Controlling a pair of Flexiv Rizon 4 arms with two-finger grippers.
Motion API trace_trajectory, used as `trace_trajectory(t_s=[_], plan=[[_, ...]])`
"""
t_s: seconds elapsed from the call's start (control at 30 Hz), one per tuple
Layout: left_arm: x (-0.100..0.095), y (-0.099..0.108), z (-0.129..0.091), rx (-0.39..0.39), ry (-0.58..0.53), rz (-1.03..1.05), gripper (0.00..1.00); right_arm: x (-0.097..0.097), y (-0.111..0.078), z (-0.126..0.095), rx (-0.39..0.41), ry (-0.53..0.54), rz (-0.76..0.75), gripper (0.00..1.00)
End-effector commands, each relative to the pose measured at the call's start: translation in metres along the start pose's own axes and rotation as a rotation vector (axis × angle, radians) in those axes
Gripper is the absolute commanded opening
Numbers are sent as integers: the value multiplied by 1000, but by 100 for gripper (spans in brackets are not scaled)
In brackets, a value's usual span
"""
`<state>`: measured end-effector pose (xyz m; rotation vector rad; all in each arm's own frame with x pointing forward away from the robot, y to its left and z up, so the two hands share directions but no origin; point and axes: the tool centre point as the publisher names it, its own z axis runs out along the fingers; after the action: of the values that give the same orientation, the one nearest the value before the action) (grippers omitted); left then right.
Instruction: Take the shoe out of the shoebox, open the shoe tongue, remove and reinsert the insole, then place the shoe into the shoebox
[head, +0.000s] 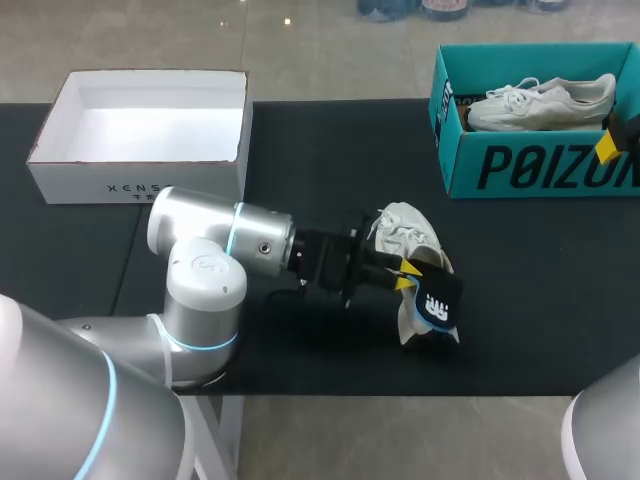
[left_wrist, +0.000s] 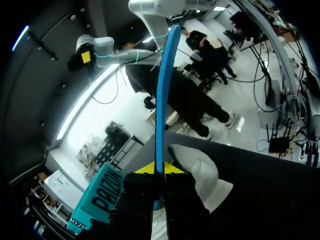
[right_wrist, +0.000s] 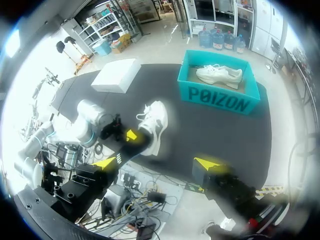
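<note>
- Black table: work surface, everything of the task is on it or over it.
- Left arm: comes in from the robot's left and reaches across the near-middle toward the loose shoe; low and level, probably so the wrist can work at shoe height.
- White box: far left, open, nothing seen inside; looks like no part of this step.
- Teal shoebox: far right, open top, well apart from the working spot so there is room to handle the shoe.
- Second shoe: white, sitting upright inside the teal shoebox, untouched.
- Shoe: white, out of the box, on the table near the middle, laces toward the far side. It sits just ahead of the left fingers. Nothing grips it.
- Insole: dark top with a white mark, blue at the edge. It is held up on edge over the shoe's near end, and I cannot tell if it still touches the shoe. Judged a reinsert step, whether under way or still to come.
- Left gripper: yellow tips pressed together on the insole, one on each face. A thin-edge pinch suits steering it back in.
- Right gripper: fingers spread wide, holding nothing, high above the table's near side. It looks parked clear of the left arm.
</note>
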<state>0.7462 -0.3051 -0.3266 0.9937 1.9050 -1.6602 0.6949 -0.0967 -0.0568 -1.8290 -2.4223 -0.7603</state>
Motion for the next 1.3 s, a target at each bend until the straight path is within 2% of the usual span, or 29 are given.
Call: trace_trajectory(t_s=[0.03,0.27,0.5,0.67,0.7,0.73,0.8,0.87,1.07,1.17,1.23,1.3], plan=[[-1,10,10,-12,22,-2,0,0,3,0,6,0,1,100],[1,21,7,-92,34,-1,0,0,3,0,6,0,1,100],[1,21,2,-168,10,-2,0,0,3,0,6,0,1,100],[1,17,2,-174,4,-4,0,0,3,0,6,0,1,100],[1,16,1,-175,2,-8,18,0,3,0,6,0,1,100],[1,14,0,-176,-1,-11,45,0,3,0,6,0,1,100],[3,10,-2,-177,-6,-13,75,0,3,0,6,0,1,100],[1,8,-4,-178,-8,-13,100,0,3,0,6,0,1,100],[1,0,-5,-172,-18,-1,100,0,3,0,6,0,1,100],[4,-1,-1,-161,-8,-4,97,0,3,0,6,0,1,100],[5,0,3,-156,-2,-5,92,0,3,0,6,0,1,100],[5,1,4,-152,-1,-4,77,0,3,0,6,0,1,100]])
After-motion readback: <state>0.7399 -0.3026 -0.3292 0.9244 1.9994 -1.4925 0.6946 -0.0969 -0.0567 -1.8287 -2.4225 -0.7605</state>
